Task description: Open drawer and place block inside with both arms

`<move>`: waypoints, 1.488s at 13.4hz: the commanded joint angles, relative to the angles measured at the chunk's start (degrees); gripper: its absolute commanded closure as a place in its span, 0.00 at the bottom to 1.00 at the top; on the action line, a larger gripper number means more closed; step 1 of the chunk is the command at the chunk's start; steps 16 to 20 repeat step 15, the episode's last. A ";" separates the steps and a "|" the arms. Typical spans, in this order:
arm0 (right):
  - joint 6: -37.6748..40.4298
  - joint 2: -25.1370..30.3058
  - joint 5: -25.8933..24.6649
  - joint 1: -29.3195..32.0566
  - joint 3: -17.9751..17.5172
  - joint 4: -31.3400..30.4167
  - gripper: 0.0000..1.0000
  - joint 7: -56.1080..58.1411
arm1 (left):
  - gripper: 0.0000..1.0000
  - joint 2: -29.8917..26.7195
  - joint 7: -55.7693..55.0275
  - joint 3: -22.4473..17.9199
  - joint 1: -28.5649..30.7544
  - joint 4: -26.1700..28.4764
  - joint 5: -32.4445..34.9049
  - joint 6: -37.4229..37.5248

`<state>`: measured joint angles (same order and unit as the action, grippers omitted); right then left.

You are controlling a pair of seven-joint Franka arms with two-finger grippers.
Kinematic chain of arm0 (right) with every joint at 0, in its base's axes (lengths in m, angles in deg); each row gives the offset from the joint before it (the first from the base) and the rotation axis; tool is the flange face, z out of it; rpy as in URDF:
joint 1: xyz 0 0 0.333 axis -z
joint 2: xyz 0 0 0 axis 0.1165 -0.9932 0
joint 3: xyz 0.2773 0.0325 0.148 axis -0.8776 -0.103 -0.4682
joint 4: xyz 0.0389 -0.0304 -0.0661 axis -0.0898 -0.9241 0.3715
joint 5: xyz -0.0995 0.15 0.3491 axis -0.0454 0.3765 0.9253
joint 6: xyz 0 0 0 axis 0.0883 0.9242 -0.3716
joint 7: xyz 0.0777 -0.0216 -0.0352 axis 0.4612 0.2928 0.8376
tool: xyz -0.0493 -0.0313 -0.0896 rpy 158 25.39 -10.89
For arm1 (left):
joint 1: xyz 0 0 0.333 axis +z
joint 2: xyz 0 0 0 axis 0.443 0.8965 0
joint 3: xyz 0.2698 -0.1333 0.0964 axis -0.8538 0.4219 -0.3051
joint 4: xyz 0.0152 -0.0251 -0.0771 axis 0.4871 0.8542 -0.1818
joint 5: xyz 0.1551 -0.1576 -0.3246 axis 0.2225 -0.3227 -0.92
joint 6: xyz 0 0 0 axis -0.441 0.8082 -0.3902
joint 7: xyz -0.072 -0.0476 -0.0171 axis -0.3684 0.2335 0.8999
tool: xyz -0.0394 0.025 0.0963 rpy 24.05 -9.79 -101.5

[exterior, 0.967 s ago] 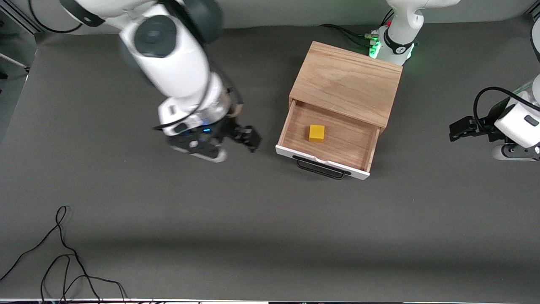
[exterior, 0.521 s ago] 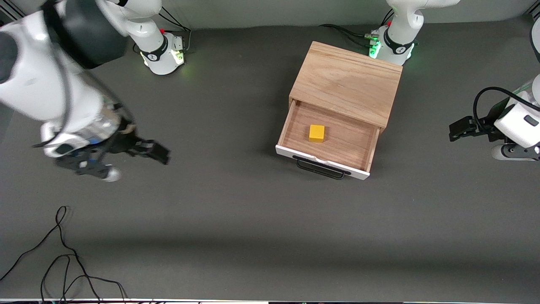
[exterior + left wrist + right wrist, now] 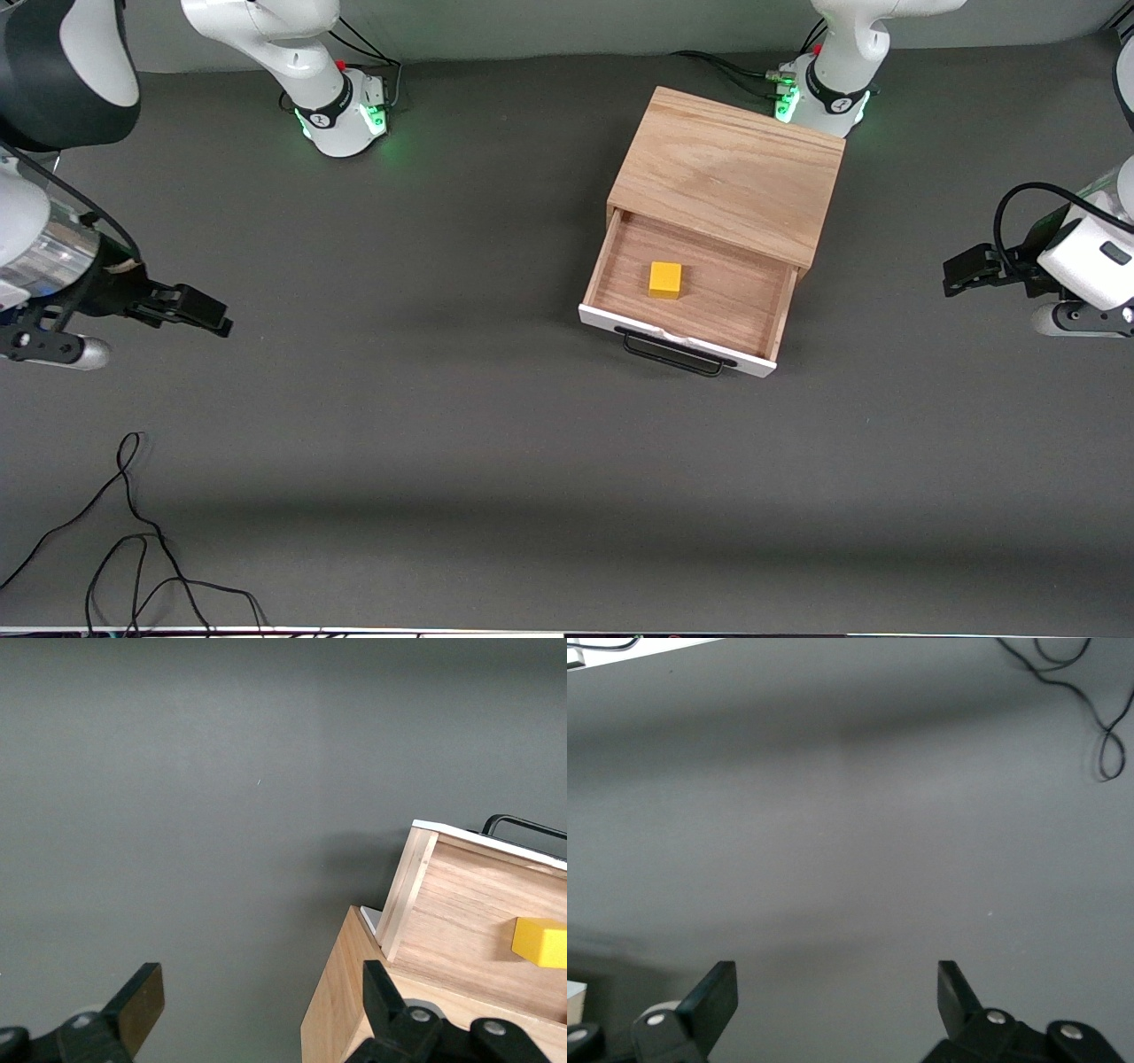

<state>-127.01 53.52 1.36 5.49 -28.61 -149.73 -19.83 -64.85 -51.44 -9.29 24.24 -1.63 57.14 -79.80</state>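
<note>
The drawer (image 3: pixel 726 301) stands pulled out of the light wooden box (image 3: pixel 726 173), its white front and black handle (image 3: pixel 671 356) toward the front camera. The yellow block (image 3: pixel 665 280) lies on the drawer floor. My right gripper (image 3: pixel 208 317) hangs open and empty over bare table at the right arm's end, well away from the drawer. In the right wrist view the right gripper (image 3: pixel 835 992) has only grey mat between its fingers. My left gripper (image 3: pixel 952 275) waits open at the left arm's end. The left wrist view shows the left gripper (image 3: pixel 263 997) open, with the drawer (image 3: pixel 469 904) and the block (image 3: pixel 540 942) off to one side.
Loose black cables (image 3: pixel 133 532) lie on the mat near the front camera at the right arm's end, also seen as a cable (image 3: pixel 1090 700) in the right wrist view. Both green-lit bases (image 3: pixel 341 115) (image 3: pixel 824 97) stand along the table's back edge.
My right arm has swung away from beside the drawer toward its own end of the table, gripper open throughout. The block, the drawer and the left arm have not moved.
</note>
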 commanded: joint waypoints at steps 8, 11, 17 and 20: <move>1.37 2.85 -0.40 -0.64 1.11 -3.26 0.00 4.33 | 0.00 -1.68 1.78 0.12 0.21 1.51 0.25 -0.06; 1.02 2.67 1.02 -0.73 1.02 -3.26 0.00 4.43 | 0.00 -1.68 1.78 0.12 0.21 1.51 0.25 0.03; 0.93 2.67 0.93 -0.55 1.11 -3.08 0.00 6.00 | 0.00 -1.68 1.78 0.12 0.21 1.51 0.25 0.03; 0.93 2.67 0.93 -0.55 1.11 -3.08 0.00 6.00 | 0.00 -1.68 1.78 0.12 0.21 1.51 0.25 0.03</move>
